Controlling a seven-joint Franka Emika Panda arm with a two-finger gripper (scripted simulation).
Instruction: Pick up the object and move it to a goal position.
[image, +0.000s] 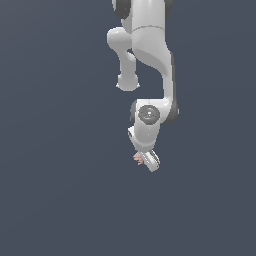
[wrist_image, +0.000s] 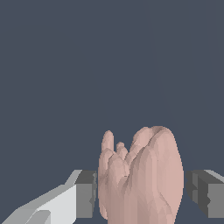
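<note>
The object (wrist_image: 144, 175) is a lumpy pinkish-tan thing with a rough outline. In the wrist view it stands between my two grey finger pads (wrist_image: 85, 192). A narrow gap shows on each side, so the pads do not touch it. My gripper (wrist_image: 144, 194) is open around it. In the exterior view the white gripper (image: 148, 162) points down below the arm. Only a small pink bit of the object (image: 138, 158) shows at the gripper's side toward the exterior view's left. The rest is hidden behind the hand.
The white arm (image: 150, 45) comes down from the top of the exterior view. Plain dark blue-grey ground (image: 60, 190) lies all round. No goal marker shows.
</note>
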